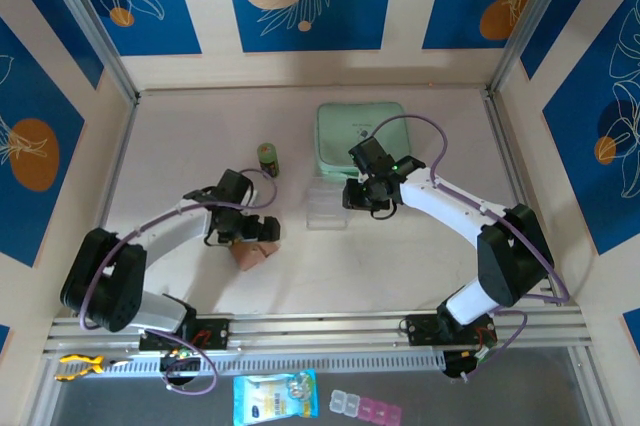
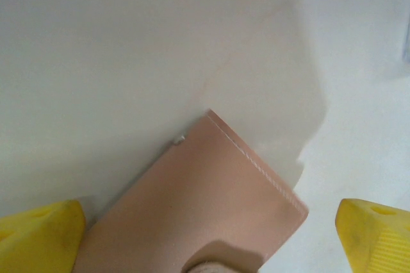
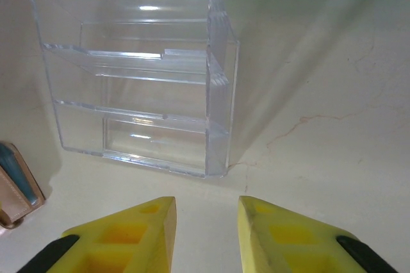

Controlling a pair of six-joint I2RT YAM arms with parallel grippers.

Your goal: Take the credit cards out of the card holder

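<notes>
The tan card holder sits on the table left of centre. In the left wrist view, the card holder fills the space between my yellow fingers and touches neither. My left gripper is open wide around it. At the left edge of the right wrist view the card holder shows a blue card edge inside it. My right gripper is open a little, with bare table between its fingers, just in front of a clear plastic stand. In the top view the right gripper is right of that stand.
The clear stand is between the two grippers. A mint-green case lies behind it, and a small green can stands to its left. A blue packet and small pill boxes lie beyond the front rail.
</notes>
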